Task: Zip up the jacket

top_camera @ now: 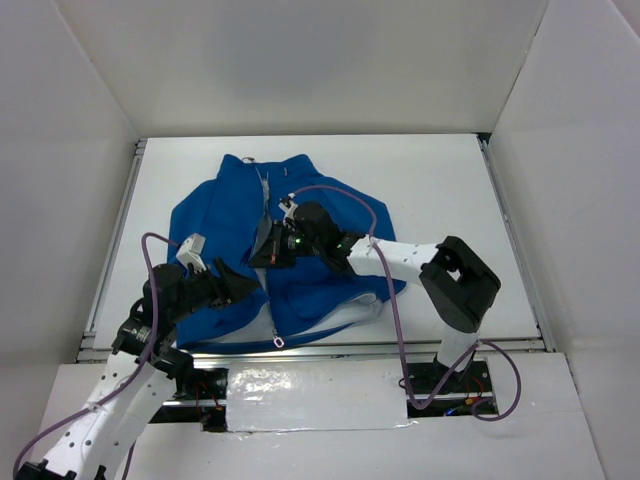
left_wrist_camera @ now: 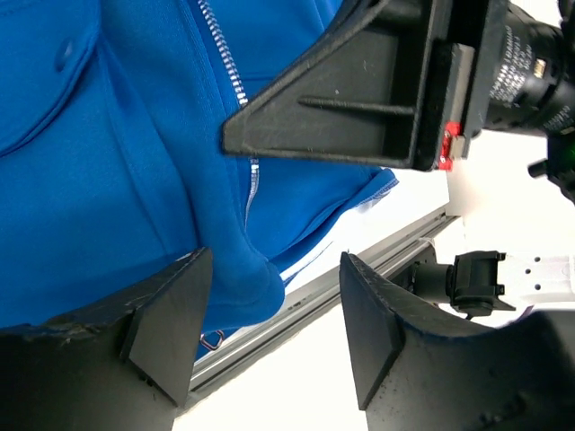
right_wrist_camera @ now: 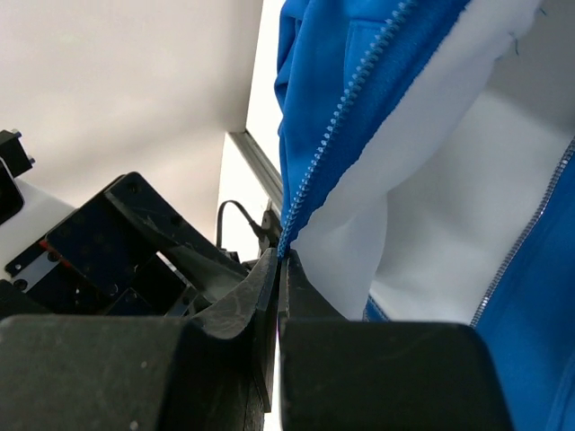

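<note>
Out on the white surface the jacket lies front up, collar at the far end, hem along the near edge, and its near right corner is turned back to show pale lining. Right pincer: fingers pressed together, clamped on one zipper edge, the teeth running straight down into the pinch. Left pincer: fingers standing apart, a soft fold of blue fleece sitting between them, up against the left one and not squeezed. Low at the hem a small metal ring peeps out, mostly hidden. White lettering on a black lens barrel is too small to read.
</note>
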{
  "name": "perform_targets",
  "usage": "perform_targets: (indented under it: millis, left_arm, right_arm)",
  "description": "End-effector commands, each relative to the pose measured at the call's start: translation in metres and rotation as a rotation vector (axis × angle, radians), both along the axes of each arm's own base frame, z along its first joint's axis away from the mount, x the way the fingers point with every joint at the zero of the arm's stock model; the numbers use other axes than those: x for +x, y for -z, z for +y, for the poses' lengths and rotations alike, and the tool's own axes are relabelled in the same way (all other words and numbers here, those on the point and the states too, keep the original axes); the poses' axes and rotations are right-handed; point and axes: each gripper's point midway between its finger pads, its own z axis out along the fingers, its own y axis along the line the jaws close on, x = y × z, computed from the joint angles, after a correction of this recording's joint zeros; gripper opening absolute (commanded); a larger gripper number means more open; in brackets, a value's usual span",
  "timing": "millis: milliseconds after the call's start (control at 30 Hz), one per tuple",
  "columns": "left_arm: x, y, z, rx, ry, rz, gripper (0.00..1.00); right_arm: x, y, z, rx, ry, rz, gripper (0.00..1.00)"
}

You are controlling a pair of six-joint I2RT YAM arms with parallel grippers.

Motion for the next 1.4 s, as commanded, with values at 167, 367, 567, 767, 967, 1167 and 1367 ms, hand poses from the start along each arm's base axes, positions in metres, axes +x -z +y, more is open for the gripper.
perform_targets:
  millis: [167, 367, 567, 767, 967, 1167, 1367]
  left_arm:
    - [-0.002, 0.001, -0.006, -0.017, 0.04, 0.008, 0.68]
    - [-0.006, 0.014, -0.009, -0.028, 0.06, 0.029, 0.59]
    - [-0.005, 0.011, -0.011, -0.035, 0.068, 0.013, 0.46]
    - [-0.003, 0.011, -0.011, -0.031, 0.066, 0.008, 0.56]
    - [-0.002, 0.016, -0.014, -0.043, 0.077, 0.019, 0.22]
    - [-0.002, 0.013, -0.014, -0.042, 0.083, 0.007, 0.03]
    - [-0.002, 0.007, -0.007, -0.017, 0.053, -0.019, 0.0]
  right_arm:
    - [0.009, -0.031, -0.007, 0.012, 0.123, -0.048, 0.0]
    - [0.009, -0.046, -0.007, 0.037, 0.13, -0.06, 0.0]
    - [0.007, -0.042, -0.006, 0.031, 0.117, -0.053, 0.0]
    - [0.006, -0.035, -0.005, 0.014, 0.111, -0.045, 0.0]
    - [-0.001, -0.037, -0.001, 0.011, 0.097, -0.049, 0.0]
    - [-0.009, -0.038, -0.004, 0.045, 0.055, -0.067, 0.11]
    - [-0.004, -0.035, -0.035, 0.113, 0.023, -0.134, 0.48]
